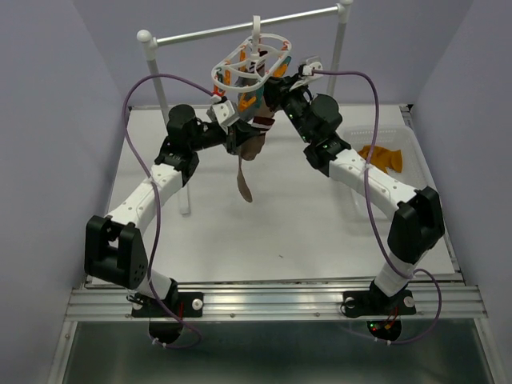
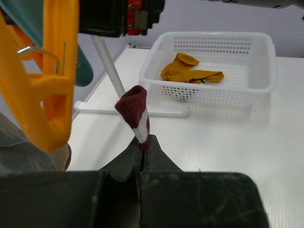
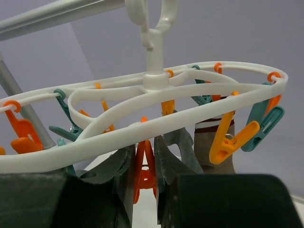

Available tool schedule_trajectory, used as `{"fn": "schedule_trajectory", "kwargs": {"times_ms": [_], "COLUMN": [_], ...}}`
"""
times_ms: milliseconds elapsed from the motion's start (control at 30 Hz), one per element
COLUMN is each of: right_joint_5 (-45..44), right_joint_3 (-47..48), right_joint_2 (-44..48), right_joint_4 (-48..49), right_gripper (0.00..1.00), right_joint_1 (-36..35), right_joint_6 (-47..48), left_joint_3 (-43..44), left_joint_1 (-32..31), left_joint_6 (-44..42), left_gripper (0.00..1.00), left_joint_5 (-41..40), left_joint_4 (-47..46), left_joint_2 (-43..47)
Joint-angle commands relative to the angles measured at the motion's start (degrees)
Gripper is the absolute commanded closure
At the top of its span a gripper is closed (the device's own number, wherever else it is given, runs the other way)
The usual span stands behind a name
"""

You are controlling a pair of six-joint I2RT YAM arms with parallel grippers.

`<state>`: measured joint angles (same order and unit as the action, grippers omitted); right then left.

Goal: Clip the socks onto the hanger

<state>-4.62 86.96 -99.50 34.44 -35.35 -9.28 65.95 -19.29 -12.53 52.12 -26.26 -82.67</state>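
Note:
The white oval hanger [image 1: 226, 62] hangs by its hook from the rack's crossbar, with orange and teal clips under its ring [image 3: 199, 90]. My left gripper [image 2: 144, 140] is shut on the dark red and white cuff of a sock [image 2: 134, 107]. From above, that tan sock [image 1: 245, 172] dangles below the left gripper [image 1: 240, 130], just under the hanger. My right gripper [image 3: 145, 145] is raised under the ring, its fingers [image 3: 166, 152] pressed on both sides of an orange clip [image 3: 145, 173]. Behind them the striped tan sock [image 3: 216, 145] shows. A mustard sock [image 2: 190, 72] lies in the basket.
A white perforated basket [image 2: 259, 90] stands at the right of the table [image 1: 320, 240], seen from above as [image 1: 416, 152]. The white two-post rack [image 1: 146, 48] with its metal crossbar carries the hanger; one post [image 2: 108, 61] stands near the left gripper. A big orange clip [image 2: 42, 95] hangs close to the left wrist camera.

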Motion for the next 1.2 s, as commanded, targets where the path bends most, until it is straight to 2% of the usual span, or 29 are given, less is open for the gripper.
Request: {"fn": "schedule_trajectory", "kwargs": {"times_ms": [0, 100, 233, 400, 467, 533, 633, 667, 700, 733, 767, 800, 900, 1167], "right_joint_5": [2.3, 3.8, 8.9, 13.5, 14.9, 16.6, 19.7, 20.8, 21.1, 21.9, 22.5, 23.1, 25.1, 28.8], "right_joint_3": [0.6, 0.4, 0.0, -0.5, -0.6, -0.5, -0.3, -0.3, -0.3, -0.2, -0.1, 0.3, 0.4, -0.5], "right_joint_2": [4.0, 4.7, 5.8, 6.4, 6.4, 6.1, 5.5, 5.3, 5.1, 4.8, 4.7, 4.6, 4.7, 5.2], "right_joint_4": [-1.6, -2.6, -4.5, -4.8, -4.8, -4.8, -4.3, -4.1, -3.9, -3.8, -3.6, -3.4, -2.6, -2.4], "right_gripper": [0.99, 0.99, 0.99, 0.99, 0.99, 0.99, 0.99, 0.99, 0.99, 0.99, 0.99, 0.99, 0.99, 0.99], "right_joint_1": [-0.5, -0.5, 0.1, 1.2, 1.2, 1.7, 1.7, 1.7, 2.3, 2.3, 2.9, 2.9, 3.4, 4.6], "right_joint_6": [-0.1, 0.2, 0.0, -1.1, -1.5, -2.3, -2.9, -3.2, -3.4, -4.2, -4.3, -5.4, -6.8, -9.2], "left_joint_3": [5.4, 8.8, 13.4, 12.7, 11.6, 9.6, 6.7, 5.1, 4.8, 5.8, 5.9, 9.4, 15.0, 13.2], "left_joint_1": [2.1, 4.3, 6.5, 6.0, 6.0, 6.0, 6.1, 6.3, 6.5, 7.2, 7.2, 7.8, 8.0, 8.0], "left_joint_6": [4.0, 9.0, 16.7, 21.0, 26.3, 31.8, 44.9, 55.1, 61.1, 75.4, 75.6, 88.0, 94.7, 89.5], "left_gripper": [1.0, 1.0, 1.0, 1.0, 1.0, 1.0, 1.0, 1.0, 1.0, 1.0, 1.0, 1.0, 1.0, 1.0], "left_joint_5": [8.2, 16.4, 20.0, 25.3, 26.7, 26.9, 28.1, 28.3, 28.5, 28.5, 28.5, 28.5, 28.6, 27.2], "left_joint_4": [-2.8, -3.9, -5.1, -14.0, -18.7, -28.1, -45.4, -52.6, -67.3, -74.9, -83.6, -92.8, -92.8, -92.8], "left_joint_2": [-2.7, -5.9, -9.8, -10.3, -10.1, -10.3, -11.7, -13.0, -14.1, -17.3, -19.3, -21.7, -27.4, -24.7]}}
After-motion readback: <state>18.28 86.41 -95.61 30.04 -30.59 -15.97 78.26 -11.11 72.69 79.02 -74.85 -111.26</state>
